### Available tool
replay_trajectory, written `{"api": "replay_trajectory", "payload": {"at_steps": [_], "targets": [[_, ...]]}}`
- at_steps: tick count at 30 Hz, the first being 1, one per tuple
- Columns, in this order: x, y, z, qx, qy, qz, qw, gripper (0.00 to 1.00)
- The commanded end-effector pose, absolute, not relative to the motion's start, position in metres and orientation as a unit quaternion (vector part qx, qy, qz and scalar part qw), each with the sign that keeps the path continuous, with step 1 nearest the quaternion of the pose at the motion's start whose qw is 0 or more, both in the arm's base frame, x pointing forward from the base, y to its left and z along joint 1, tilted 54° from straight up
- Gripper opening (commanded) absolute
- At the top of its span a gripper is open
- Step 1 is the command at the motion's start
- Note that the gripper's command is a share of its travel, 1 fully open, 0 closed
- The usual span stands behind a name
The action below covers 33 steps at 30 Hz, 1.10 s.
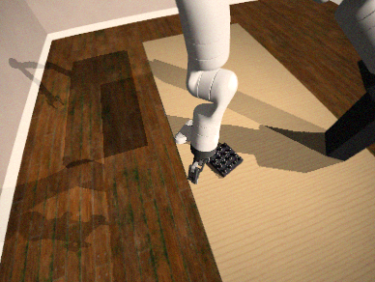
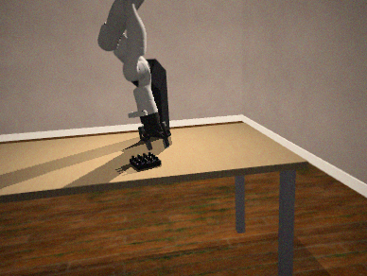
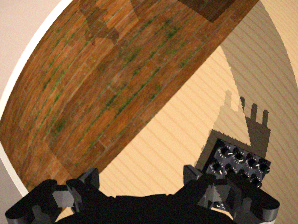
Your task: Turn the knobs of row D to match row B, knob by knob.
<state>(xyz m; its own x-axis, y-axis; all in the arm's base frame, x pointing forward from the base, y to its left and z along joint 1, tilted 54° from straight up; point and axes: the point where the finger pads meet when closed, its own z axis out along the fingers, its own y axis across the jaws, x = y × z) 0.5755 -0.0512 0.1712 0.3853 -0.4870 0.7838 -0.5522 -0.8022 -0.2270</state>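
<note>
The black knob box (image 1: 222, 158) (image 2: 145, 163) (image 3: 240, 163) stands on the tan table (image 1: 290, 212) (image 2: 213, 146) near its edge. Its knobs are small and dark, and I cannot read their white lines or the printed names in any view. My gripper (image 1: 197, 170) (image 2: 155, 140) (image 3: 141, 176) is open and empty. It hangs a little above the box, over the side of it nearest the table's edge. In the wrist view the box lies at the lower right, just beyond the right finger, partly hidden by it.
The table's edge (image 1: 186, 169) runs right beside the box, with wooden floor (image 1: 97, 193) below. A tall black block (image 1: 350, 130) (image 2: 158, 94) stands on the table behind the arm. The arm's shadow falls across the table.
</note>
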Motion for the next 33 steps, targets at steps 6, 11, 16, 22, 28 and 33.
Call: {"api": "replay_trajectory", "payload": {"at_steps": [6,11,16,22,28,33], "targets": [[0.57,-0.052,0.163,0.828,-0.325,0.456,0.036,1.0],[0.57,-0.052,0.163,0.828,-0.325,0.456,0.036,1.0],[0.566,-0.054,0.156,0.823,-0.339,0.455,0.036,1.0],[0.561,-0.056,0.15,0.818,-0.352,0.454,0.035,1.0],[0.561,-0.056,0.15,0.818,-0.352,0.454,0.035,1.0],[0.557,-0.058,0.144,0.813,-0.364,0.453,0.035,1.0]]}}
